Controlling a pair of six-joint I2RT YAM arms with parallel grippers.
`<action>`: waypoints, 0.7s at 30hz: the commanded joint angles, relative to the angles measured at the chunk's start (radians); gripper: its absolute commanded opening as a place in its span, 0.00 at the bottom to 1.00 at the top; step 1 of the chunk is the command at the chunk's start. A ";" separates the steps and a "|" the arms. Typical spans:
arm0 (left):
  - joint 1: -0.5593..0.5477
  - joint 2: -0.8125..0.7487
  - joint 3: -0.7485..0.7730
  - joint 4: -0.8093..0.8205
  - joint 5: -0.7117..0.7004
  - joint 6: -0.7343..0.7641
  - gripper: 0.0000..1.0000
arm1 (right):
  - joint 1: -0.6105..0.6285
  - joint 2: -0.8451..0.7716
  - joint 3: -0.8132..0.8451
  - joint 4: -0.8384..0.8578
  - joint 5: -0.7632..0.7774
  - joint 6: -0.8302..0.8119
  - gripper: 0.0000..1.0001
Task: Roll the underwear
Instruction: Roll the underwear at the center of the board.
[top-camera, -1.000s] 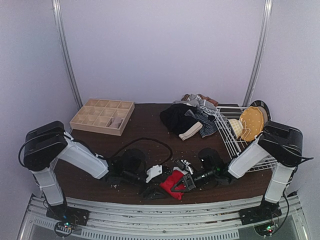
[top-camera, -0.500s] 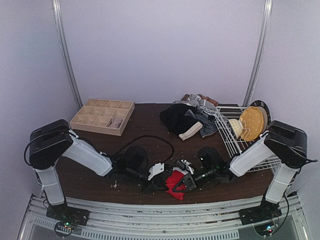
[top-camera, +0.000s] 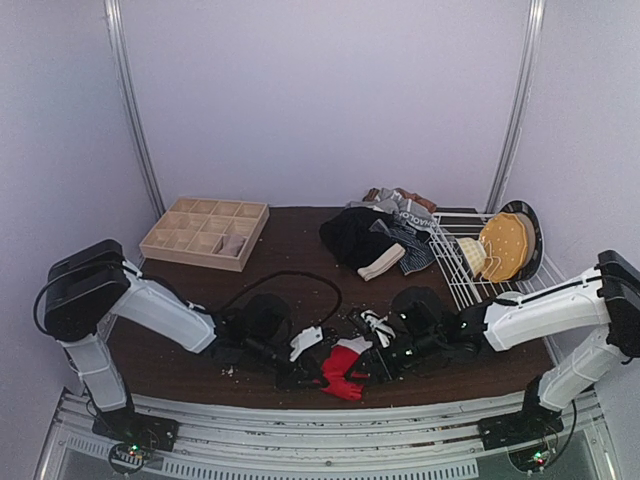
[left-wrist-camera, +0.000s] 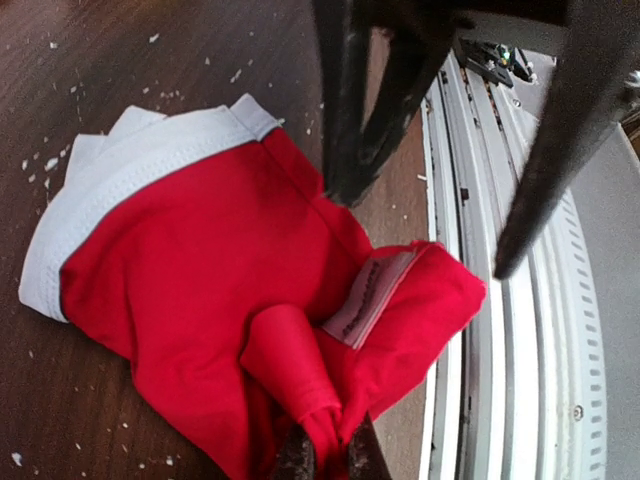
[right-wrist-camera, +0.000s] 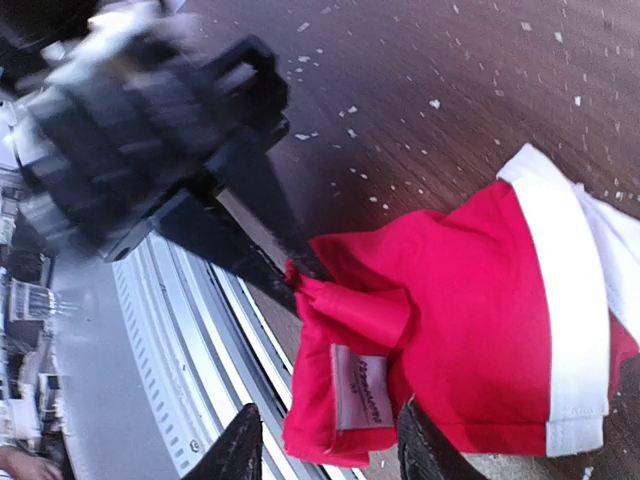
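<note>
Loosely bunched, the red underwear (left-wrist-camera: 200, 260) lies on the table (top-camera: 290, 262) near its front edge, pale waistband showing, between the two grippers. The left gripper (left-wrist-camera: 325, 455) is clamped tight on a small fold of it. The right gripper (right-wrist-camera: 330, 445) stands with jaws apart, straddling the label corner without squeezing.

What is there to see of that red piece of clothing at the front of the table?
The red underwear is soft, matte cloth with a pale waistband along one edge and a small sewn label. It lies crumpled and partly folded on the dark wooden table, close to its front edge. The left gripper pinches a twisted fold of it. The right gripper hangs open over the label end.
</note>
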 joint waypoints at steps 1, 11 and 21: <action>-0.006 -0.001 0.053 -0.251 0.011 -0.089 0.00 | 0.086 -0.073 0.018 -0.104 0.238 -0.090 0.45; -0.004 0.086 0.230 -0.498 0.129 -0.162 0.00 | 0.291 -0.119 0.013 -0.130 0.547 -0.211 0.43; 0.029 0.203 0.347 -0.633 0.220 -0.189 0.00 | 0.319 -0.020 0.050 -0.169 0.598 -0.334 0.42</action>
